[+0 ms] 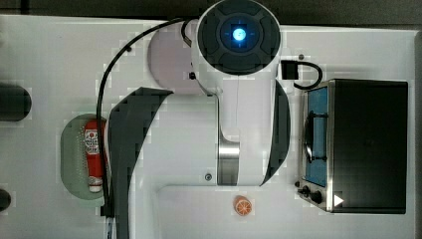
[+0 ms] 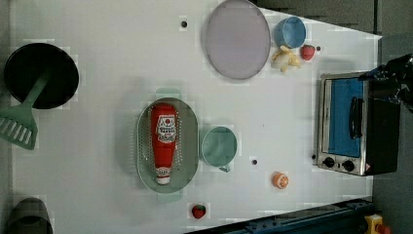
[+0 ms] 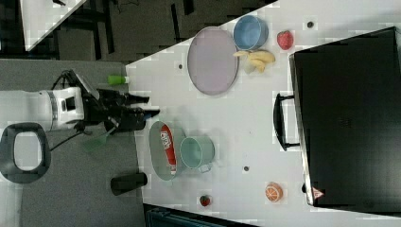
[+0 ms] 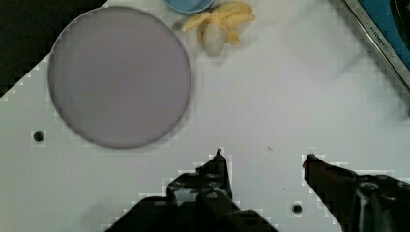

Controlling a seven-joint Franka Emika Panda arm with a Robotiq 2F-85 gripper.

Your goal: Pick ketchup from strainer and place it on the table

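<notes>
**A:** Where are the gripper's [image 4: 263, 157] fingers [image 4: 220, 166]?

**B:** Spread apart and holding nothing, above the bare white table [image 4: 270, 96], near a lilac plate [image 4: 120, 75].

**A:** And the ketchup [image 2: 164, 141]?

**B:** Well apart from the fingers, lying lengthwise in the pale green strainer [image 2: 187, 146], just beside a green cup [image 2: 219, 146].

Strainer [image 1: 74, 159] right rim hidden under arm [image 1: 239, 99] in top view. Blue cup [image 4: 188, 5] cut by wrist view edge. Ketchup [image 3: 168, 144] part-hidden behind strainer wall, right view.
</notes>
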